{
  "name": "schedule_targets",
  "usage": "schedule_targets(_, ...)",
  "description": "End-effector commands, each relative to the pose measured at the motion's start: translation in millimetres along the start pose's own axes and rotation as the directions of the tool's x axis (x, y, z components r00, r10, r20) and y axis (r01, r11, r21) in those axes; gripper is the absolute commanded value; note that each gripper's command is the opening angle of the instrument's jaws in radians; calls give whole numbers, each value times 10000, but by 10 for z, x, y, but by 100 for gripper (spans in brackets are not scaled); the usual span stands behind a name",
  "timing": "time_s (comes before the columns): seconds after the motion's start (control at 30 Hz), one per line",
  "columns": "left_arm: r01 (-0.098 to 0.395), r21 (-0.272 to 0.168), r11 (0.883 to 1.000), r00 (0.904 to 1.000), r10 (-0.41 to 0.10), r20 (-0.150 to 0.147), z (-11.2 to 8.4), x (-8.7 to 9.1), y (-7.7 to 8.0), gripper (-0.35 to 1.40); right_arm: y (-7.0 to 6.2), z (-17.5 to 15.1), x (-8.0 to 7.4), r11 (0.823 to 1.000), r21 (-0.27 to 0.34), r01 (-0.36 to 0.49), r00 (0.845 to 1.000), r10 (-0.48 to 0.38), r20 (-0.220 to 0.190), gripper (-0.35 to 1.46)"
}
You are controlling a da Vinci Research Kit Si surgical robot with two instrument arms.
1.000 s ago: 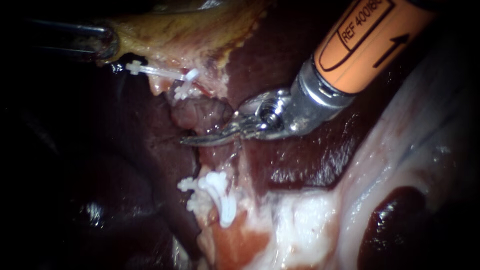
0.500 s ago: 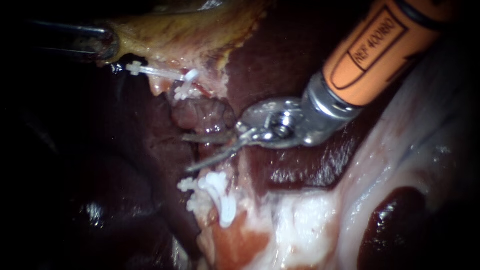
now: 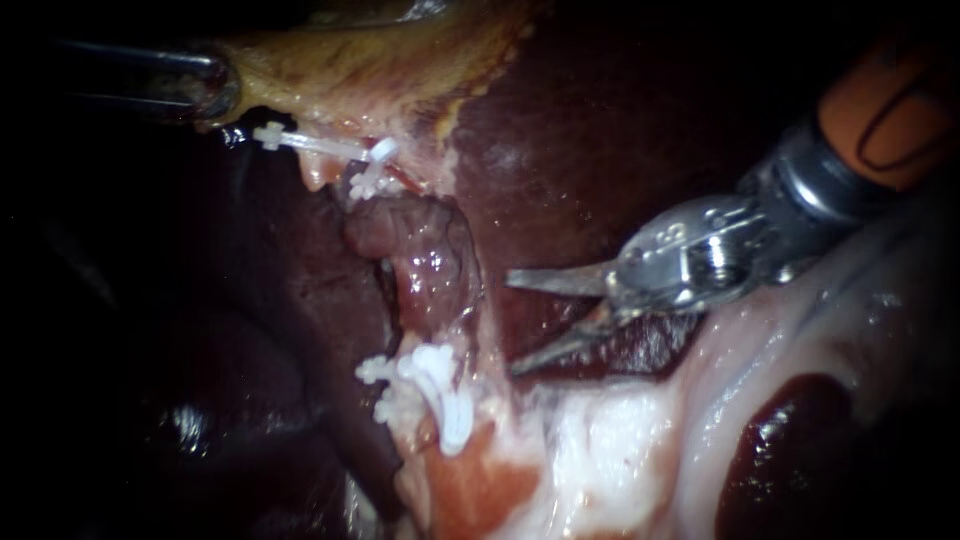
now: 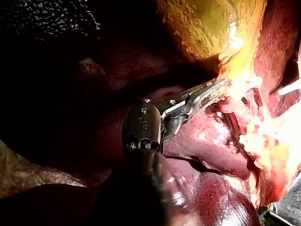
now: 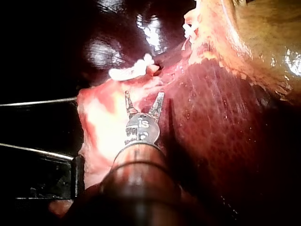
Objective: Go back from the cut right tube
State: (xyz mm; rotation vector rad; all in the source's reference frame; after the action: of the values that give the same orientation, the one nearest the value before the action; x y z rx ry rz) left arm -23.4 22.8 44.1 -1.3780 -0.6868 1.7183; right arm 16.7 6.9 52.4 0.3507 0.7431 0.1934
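Gripping gallbladder (image 4: 207, 28), left instrument (image 4: 217, 87), shaft shadowed

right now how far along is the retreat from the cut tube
Done: the tube between the clips looks parted, and my right instrument sits clear of it, jaws open. In hand: my left instrument grips the gallbladder. Left: perhaps drawing the right one farther out.

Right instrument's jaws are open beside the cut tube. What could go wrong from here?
1. The right instrument has open jaws pointing at the cut tube and lying close over the liver; a sideways drift might nick either.
2. The clips sit near the lower jaw's tip; brushing them might loosen one.
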Motion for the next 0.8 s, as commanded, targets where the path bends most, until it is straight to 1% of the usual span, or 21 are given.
schedule_targets(0.03, 5, -2, 10000, 10000, -5, 2, 0, 0, 0, -35, 0, -5, -4, 10000, -74, 31, 10000, -31, -17, 145)
schedule_targets(0.2, 2, -1, 10000, 10000, -2, 1, 0, -1, -1, -35, 3, -19, -16, 9997, -250, 57, 10000, -57, 6, 145)
schedule_targets(0.37, -9, 26, 10000, 10000, 9, -12, 6, -2, -5, -35, 3, -22, -19, 9997, -258, 43, 10000, -43, 7, 145)
schedule_targets(0.47, -32, 74, 10000, 10000, 32, -36, 16, -6, -9, -35, 3, -24, -20, 9997, -252, 49, 10000, -49, 6, 145)
schedule_targets(0.53, -67, 114, 9999, 9999, 68, -88, 26, -11, -14, -35, 3, -25, -21, 9997, -247, 55, 10000, -55, 5, 145)
schedule_targets(0.73, -274, 68, 9996, 9995, 273, 177, 61, -33, -30, -35, 3, -26, -22, 9997, -241, 62, 10000, -62, 3, 145)
schedule_targets(0.8, -192, 69, 9998, 9996, 190, 229, 71, -38, -35, -35, 3, -26, -23, 9997, -239, 63, 10000, -63, 3, 145)
